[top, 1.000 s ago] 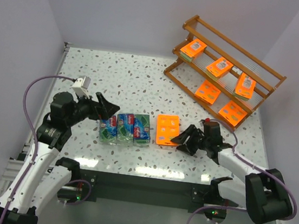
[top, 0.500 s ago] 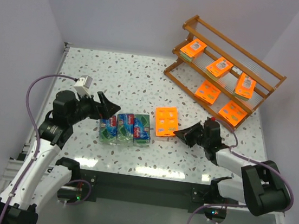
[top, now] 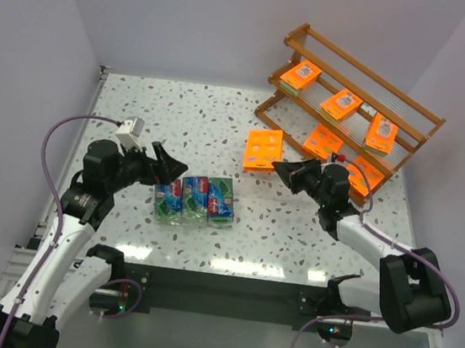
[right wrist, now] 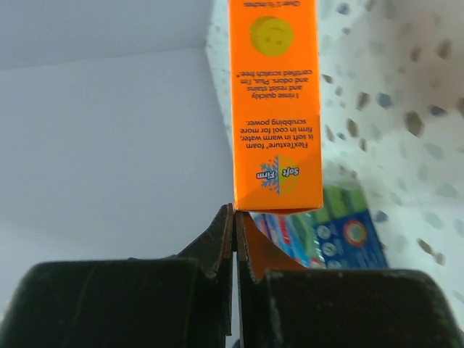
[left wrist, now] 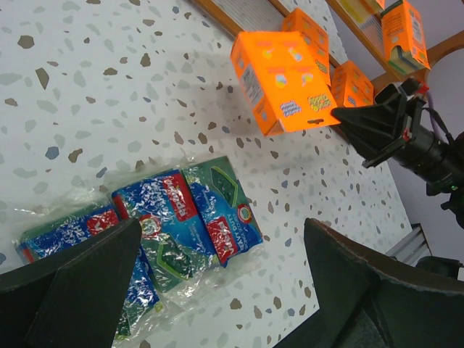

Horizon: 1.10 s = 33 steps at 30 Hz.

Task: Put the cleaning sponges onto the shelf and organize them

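My right gripper (top: pixel 277 166) is shut on the near edge of a flat orange sponge pack (top: pixel 263 150), holding it in the air left of the wooden shelf (top: pixel 359 75). The right wrist view shows the jaws (right wrist: pixel 235 212) pinched together at the pack's (right wrist: pixel 275 101) lower corner. Several orange packs (top: pixel 339 105) sit on the shelf's tiers. Three green-and-blue wrapped sponges (top: pixel 195 198) lie side by side on the table. My left gripper (top: pixel 174 167) hovers open just left of and above them, with nothing between its fingers (left wrist: pixel 80 286).
The speckled table (top: pixel 180 117) has walls at the back and both sides. The shelf stands slanted at the back right corner. The left wrist view shows the lifted orange pack (left wrist: pixel 286 72) above its shadow, with the right gripper (left wrist: pixel 341 112) behind it.
My right gripper shut on the orange pack, lifted it off the table and carried it back and up toward the shelf. The left arm has barely moved.
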Tool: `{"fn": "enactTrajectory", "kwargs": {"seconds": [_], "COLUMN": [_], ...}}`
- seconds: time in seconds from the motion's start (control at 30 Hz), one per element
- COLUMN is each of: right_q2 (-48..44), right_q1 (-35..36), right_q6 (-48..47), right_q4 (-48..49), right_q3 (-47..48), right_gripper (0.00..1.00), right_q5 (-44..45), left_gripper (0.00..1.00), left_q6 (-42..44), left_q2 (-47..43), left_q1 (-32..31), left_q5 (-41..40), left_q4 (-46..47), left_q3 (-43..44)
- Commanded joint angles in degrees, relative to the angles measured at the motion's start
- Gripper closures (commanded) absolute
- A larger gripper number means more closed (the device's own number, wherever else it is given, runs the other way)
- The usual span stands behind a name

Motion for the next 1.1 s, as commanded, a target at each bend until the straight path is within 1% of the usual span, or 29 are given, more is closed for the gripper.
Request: {"fn": "enactTrajectory", "kwargs": {"seconds": [0.0, 0.1, 0.23, 0.33, 0.47, 0.53, 0.63, 0.73, 0.83, 0.9, 0.93, 1.07], "right_q2": [1.8, 5.3, 10.3, 14.2, 17.5, 19.6, 22.7, 24.4, 25.7, 26.1, 26.4, 28.5], "right_q1": [0.0, -0.1, 0.0, 0.0, -0.2, -0.1, -0.2, -0.3, -0.5, -0.5, -0.4, -0.5], "right_q6": [1.7, 3.0, 3.0, 4.1, 5.1, 5.8, 6.8, 6.6, 6.1, 5.4, 3.6, 3.2], "right_q4": [5.0, 7.2, 7.1, 9.5, 11.8, 14.8, 19.4, 19.2, 19.2, 17.9, 17.4, 16.5], "right_q3": [5.5, 7.5, 11.3, 13.4, 15.3, 15.6, 16.1, 17.8, 18.7, 19.8, 20.3, 22.6], "right_gripper": [1.00, 1.00, 1.00, 1.00, 1.00, 1.00, 1.00, 1.00, 1.00, 1.00, 1.00, 1.00], "right_q5": [2.6, 3.0, 4.4, 5.0, 8.9, 11.2, 12.0, 13.0, 15.8, 19.1, 20.2, 25.5], "left_gripper": [0.00, 0.00, 0.00, 0.00, 0.00, 0.00, 0.00, 0.00, 0.00, 0.00, 0.00, 0.00], "left_q6": [-0.6, -0.4, -0.3, -0.1, 0.5, 0.8, 0.9, 1.0, 1.0, 1.1, 1.3, 1.5], "left_q2": [-0.1, -0.4, -0.7, -0.7, -0.7, -0.7, -0.8, -0.8, -0.8, -0.6, -0.6, 0.3], "left_q1": [-0.1, -0.1, -0.1, -0.1, -0.1, -0.1, -0.1, -0.1, -0.1, -0.1, -0.1, -0.1], "left_q5": [-0.1, -0.5, -0.7, -0.9, -1.3, -1.5, -1.5, -1.5, -1.5, -1.6, -1.6, -1.6], "left_q4": [3.3, 2.9, 2.8, 2.5, 1.8, 1.1, 0.9, 0.5, 0.4, 0.5, 0.4, 0.6], "left_q3": [0.9, 0.7, 0.4, 0.7, 1.1, 1.3, 1.4, 1.3, 1.1, 1.1, 1.1, 1.1]}}
